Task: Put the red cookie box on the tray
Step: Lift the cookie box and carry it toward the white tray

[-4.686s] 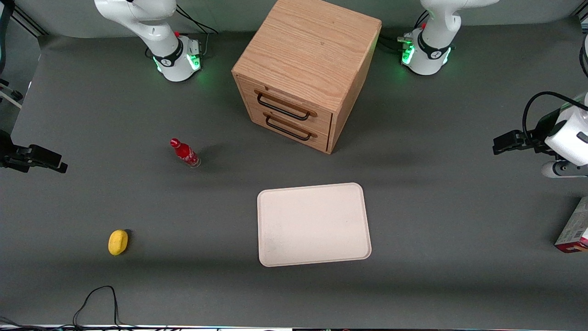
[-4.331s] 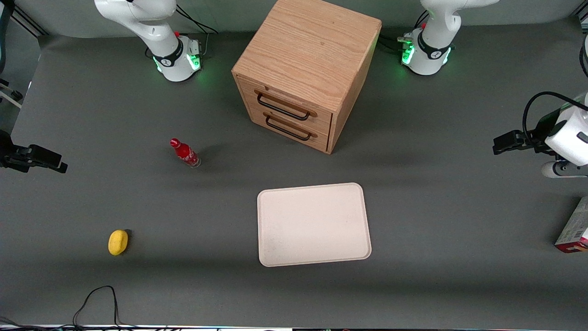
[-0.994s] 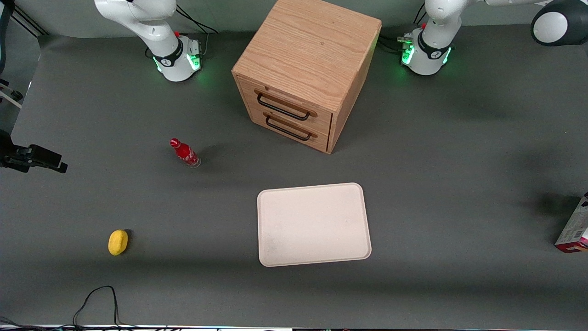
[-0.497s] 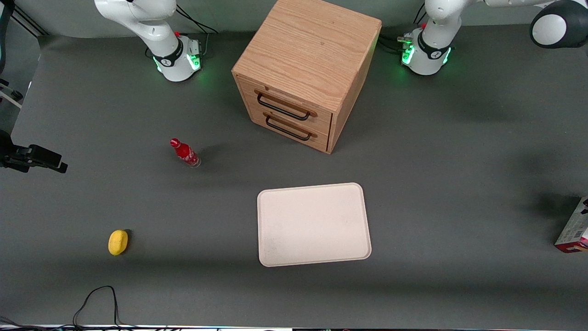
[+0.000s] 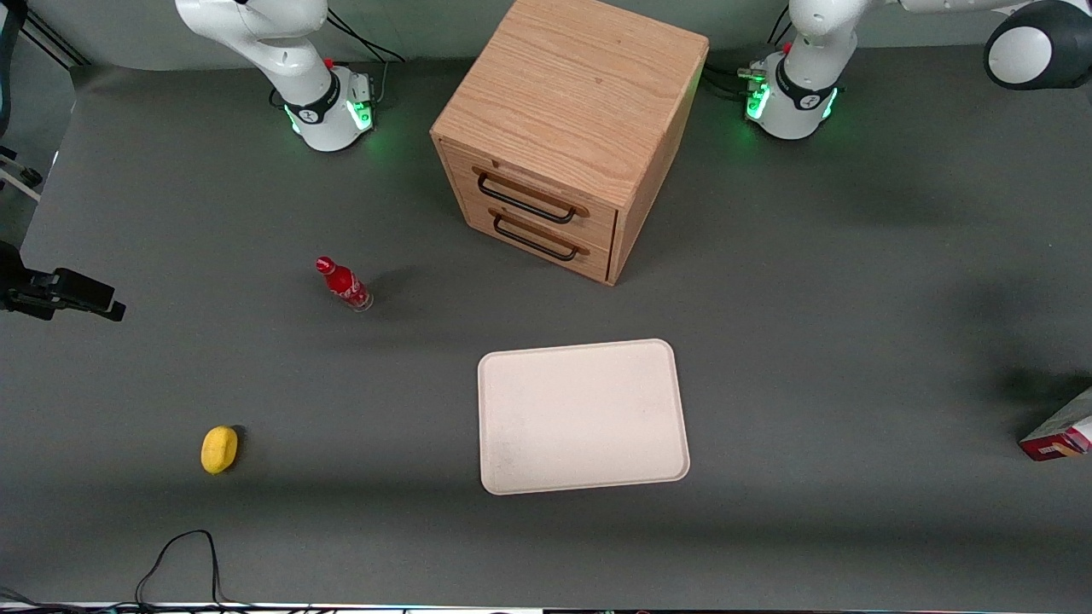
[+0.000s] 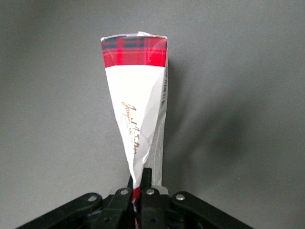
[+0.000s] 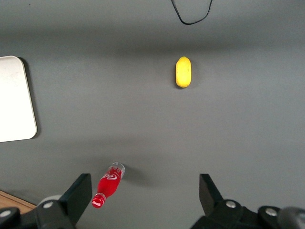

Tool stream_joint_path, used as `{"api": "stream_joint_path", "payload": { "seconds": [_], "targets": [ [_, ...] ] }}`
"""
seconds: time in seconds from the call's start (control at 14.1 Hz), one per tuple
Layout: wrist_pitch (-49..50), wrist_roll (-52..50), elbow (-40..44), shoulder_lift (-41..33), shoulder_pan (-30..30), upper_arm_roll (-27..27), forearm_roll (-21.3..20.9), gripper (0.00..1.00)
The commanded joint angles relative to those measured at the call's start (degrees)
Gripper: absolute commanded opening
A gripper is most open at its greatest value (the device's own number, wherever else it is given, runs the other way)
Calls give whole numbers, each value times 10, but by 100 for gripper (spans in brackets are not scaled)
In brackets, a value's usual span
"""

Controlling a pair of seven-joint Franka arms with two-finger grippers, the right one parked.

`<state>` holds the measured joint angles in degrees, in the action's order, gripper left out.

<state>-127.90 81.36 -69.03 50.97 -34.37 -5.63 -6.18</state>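
i see the gripper (image 6: pixel 139 183) with fingers (image 6: pixel 147 175) clamped on one end of the red cookie box (image 6: pixel 138 102), at the working arm's end of the surface (image 5: pixel 810 341), box tilted. tray (image 5: pixel 583 416) sits well apart toward the middle, bare surface between them.

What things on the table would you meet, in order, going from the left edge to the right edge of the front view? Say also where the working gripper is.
Lemon → red bottle → wooden drawer cabinet → tray → red cookie box. The gripper shows only in the left wrist view, shut on the box's end.
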Motion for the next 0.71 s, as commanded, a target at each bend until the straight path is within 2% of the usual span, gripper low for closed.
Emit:
{"api": "stream_joint_path", "payload": {
  "seconds": [0.0, 0.36, 0.64],
  "targets": [
    [43, 13, 10, -42, 4, -5, 0, 0],
    [284, 6, 169, -66, 4, -25, 2, 0],
    [359, 6, 180, -147, 2, -24, 3, 0]
  ]
}}
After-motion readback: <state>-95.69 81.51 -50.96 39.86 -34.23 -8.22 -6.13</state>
